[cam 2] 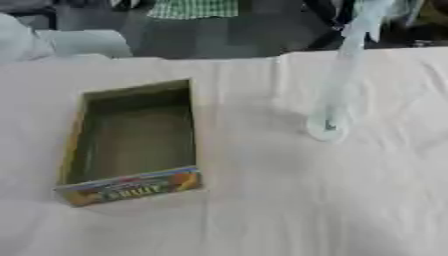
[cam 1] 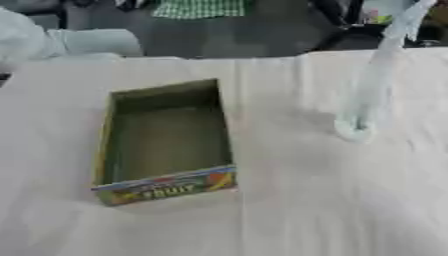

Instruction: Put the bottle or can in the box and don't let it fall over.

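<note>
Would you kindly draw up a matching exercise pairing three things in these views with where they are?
Things:
1. box
2. pale translucent shape
3. green checked fabric

Places:
A. at the far edge, beyond the cloth
B. left of centre on the cloth, open on top
C. right of the box, streaking down from the top edge

Pairs: 1-B, 2-C, 3-A

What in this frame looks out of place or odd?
The box sits slightly askew on the cloth, open, with nothing showing inside. To its right a pale bottle runs down from the top edge to a round base on the cloth. No can or robot hand is clearly visible.
</note>
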### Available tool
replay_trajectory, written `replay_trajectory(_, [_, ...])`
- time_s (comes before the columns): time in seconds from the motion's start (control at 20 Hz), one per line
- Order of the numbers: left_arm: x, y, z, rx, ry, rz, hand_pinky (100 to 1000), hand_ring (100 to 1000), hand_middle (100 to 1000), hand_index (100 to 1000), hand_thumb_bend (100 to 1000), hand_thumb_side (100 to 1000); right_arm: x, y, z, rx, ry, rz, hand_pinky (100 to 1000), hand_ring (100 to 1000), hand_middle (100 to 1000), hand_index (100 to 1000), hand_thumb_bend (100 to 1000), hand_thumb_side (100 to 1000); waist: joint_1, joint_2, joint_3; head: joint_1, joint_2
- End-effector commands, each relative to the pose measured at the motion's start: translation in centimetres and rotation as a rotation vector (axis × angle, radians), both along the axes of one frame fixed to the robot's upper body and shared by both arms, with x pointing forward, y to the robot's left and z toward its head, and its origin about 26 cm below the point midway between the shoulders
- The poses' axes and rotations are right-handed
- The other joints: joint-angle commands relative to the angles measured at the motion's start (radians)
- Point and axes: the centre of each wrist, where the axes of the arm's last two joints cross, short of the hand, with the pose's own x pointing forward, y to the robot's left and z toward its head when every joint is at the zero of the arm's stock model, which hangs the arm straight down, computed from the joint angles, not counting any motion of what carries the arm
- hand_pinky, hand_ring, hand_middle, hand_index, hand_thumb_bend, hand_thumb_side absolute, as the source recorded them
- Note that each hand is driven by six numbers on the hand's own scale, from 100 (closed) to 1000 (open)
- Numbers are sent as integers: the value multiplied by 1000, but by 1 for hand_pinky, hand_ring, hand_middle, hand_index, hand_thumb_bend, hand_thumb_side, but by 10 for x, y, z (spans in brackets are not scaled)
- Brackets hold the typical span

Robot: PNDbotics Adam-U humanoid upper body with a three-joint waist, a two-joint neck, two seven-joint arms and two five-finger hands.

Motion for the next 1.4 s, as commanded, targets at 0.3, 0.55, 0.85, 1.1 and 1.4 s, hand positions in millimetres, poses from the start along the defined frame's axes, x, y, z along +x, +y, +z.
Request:
replay_trajectory(0.3, [-2,3,8,24,-22,-7,754,908,796,758,741,615,-2,2,13,13,-3,75,732,768,867,903,100,752,1,-20,-1,-10,-7])
replay_trajectory(0.55, [-2,2,8,24,-22,-10,754,908,797,758,741,615,1,8,11,141,66,251,705,724,821,899,100,760,2,-22,0,-17,-10])
replay_trajectory(0.85, [-2,2,8,24,-20,-10,754,909,797,758,741,615,3,13,12,302,141,442,568,518,696,934,100,762,3,-22,-1,-16,-10])
replay_trajectory(1.1, [-2,2,7,24,-19,-11,754,910,798,758,741,615,2,17,13,367,167,518,274,278,495,991,100,775,3,-22,-1,-13,-12])
replay_trajectory(1.4, [-2,2,7,25,-19,-12,754,910,798,758,741,615,0,24,13,444,209,619,100,142,355,1000,100,831,3,-23,-2,-10,-12])
